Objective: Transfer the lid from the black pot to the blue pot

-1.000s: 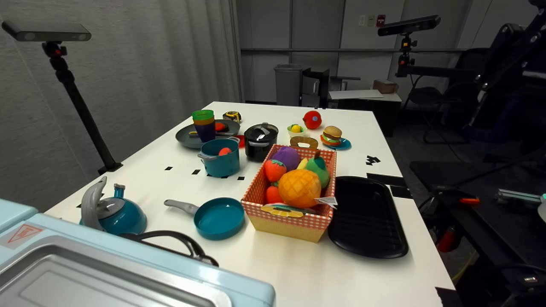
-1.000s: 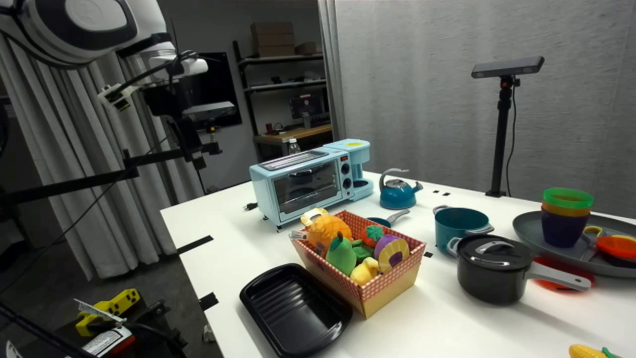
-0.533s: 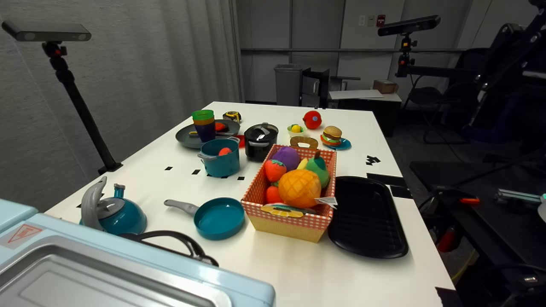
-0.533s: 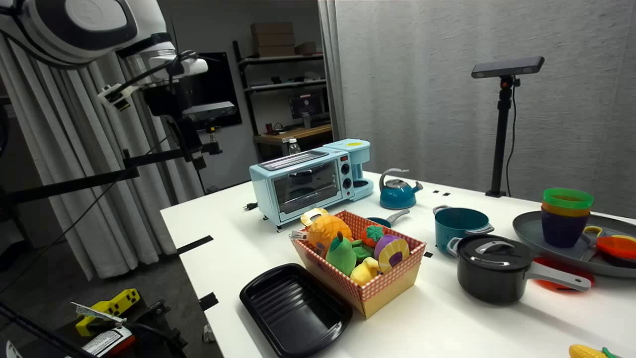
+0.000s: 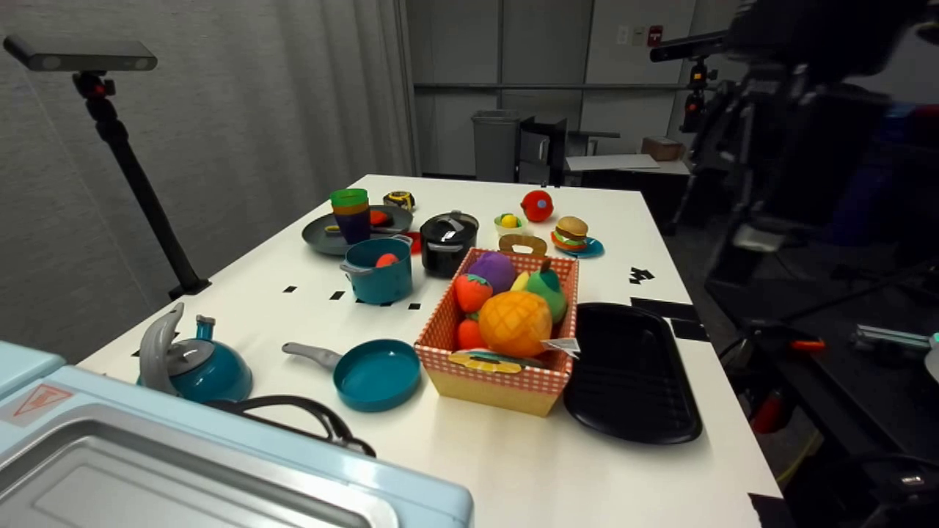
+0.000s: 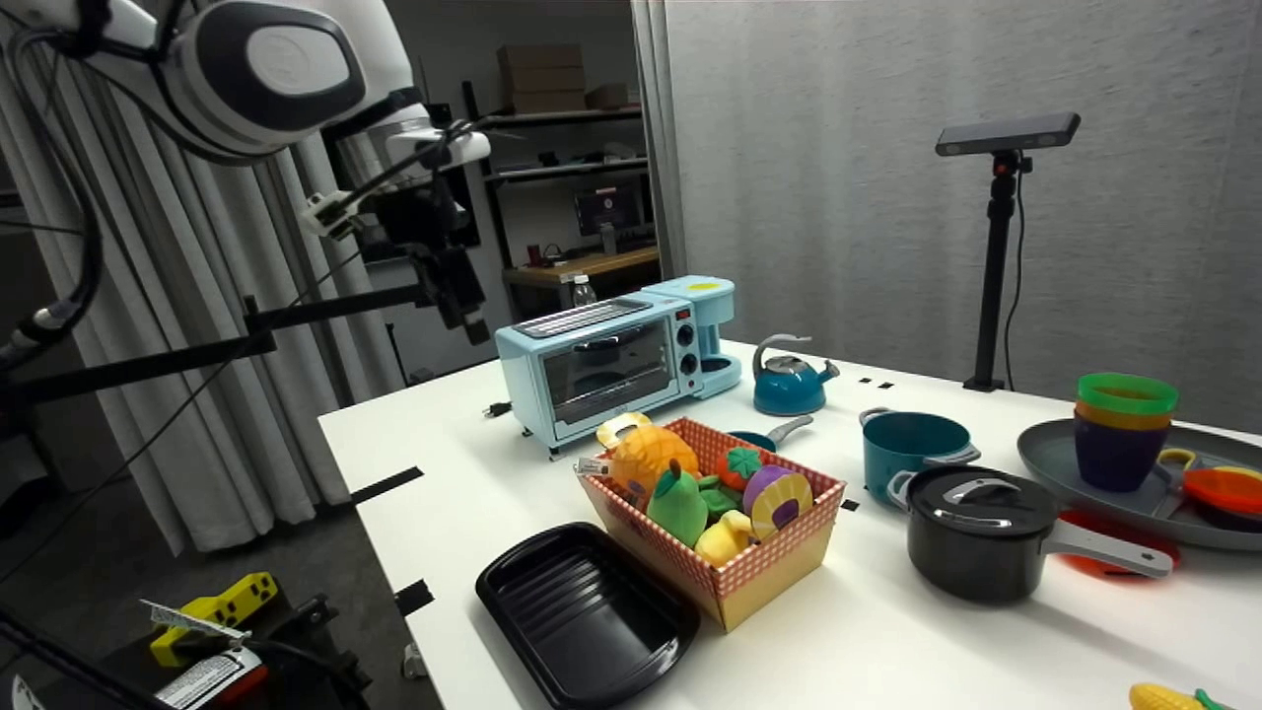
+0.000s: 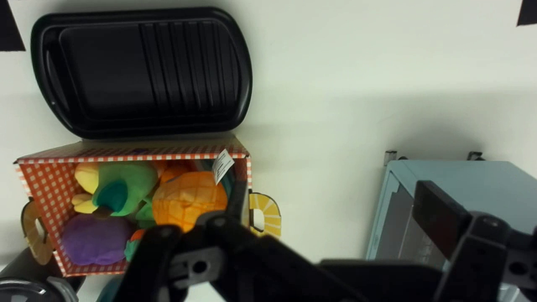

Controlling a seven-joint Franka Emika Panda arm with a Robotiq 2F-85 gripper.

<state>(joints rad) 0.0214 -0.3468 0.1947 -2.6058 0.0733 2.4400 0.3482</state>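
The dark lid (image 6: 981, 500) sits on the black pot (image 6: 971, 564), whose grey handle points away from the basket. Both also show in an exterior view, lid (image 5: 449, 226) and black pot (image 5: 440, 261). The blue pot (image 6: 899, 461) stands beside the black pot, lidless; in an exterior view the blue pot (image 5: 383, 282) has something red inside. My gripper (image 7: 337, 203) is open and empty, high above the table between basket and toaster oven. It shows as the dark gripper (image 6: 473, 320) in an exterior view. In the wrist view, the lid's edge (image 7: 21, 291) shows at lower left.
A checked basket (image 6: 779, 582) of plush fruit stands between the black tray (image 6: 592, 621) and the pots. A light-blue toaster oven (image 6: 611, 365), teal kettle (image 6: 789, 385) and teal pan (image 5: 378, 374) stand nearby. A grey plate (image 6: 1045, 449) holds stacked cups (image 6: 1119, 444).
The arm and gripper have moved in from the side toward the table and somewhat lower. The lid, both pots and the other objects have not moved.
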